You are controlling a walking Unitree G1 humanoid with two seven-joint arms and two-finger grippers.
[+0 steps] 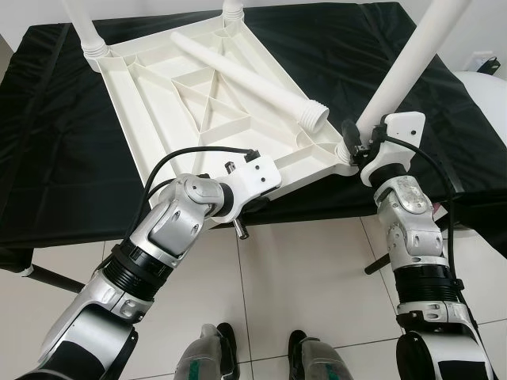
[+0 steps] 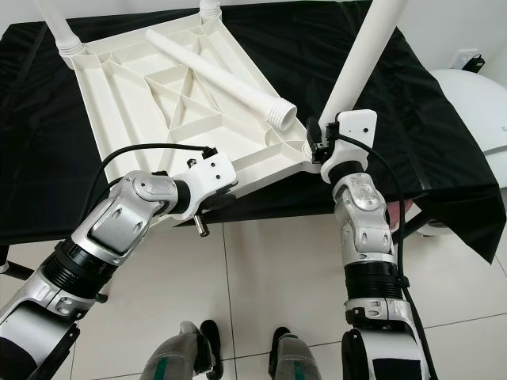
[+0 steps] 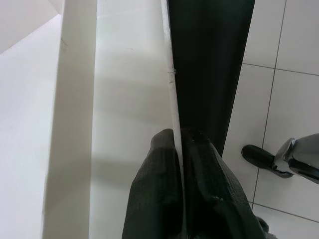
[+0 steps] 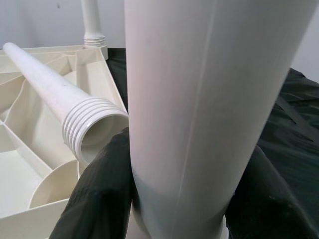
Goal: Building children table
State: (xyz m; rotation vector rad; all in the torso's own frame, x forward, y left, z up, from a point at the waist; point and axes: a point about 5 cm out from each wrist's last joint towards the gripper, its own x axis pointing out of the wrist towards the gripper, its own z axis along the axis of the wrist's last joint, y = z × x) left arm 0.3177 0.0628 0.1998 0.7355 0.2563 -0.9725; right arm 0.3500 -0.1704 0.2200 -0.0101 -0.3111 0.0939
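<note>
while the left gripper (image 3: 179, 164) is pinching the tabletop (image 1: 198, 111) rim, the right gripper (image 4: 174, 199) is clamping the stiff, light, slippery leg (image 1: 404, 63) low.

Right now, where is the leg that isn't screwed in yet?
The loose leg lies slanted across the upside-down tabletop, its threaded end pointing toward the near right corner, close to the upright leg held by the right gripper.
</note>
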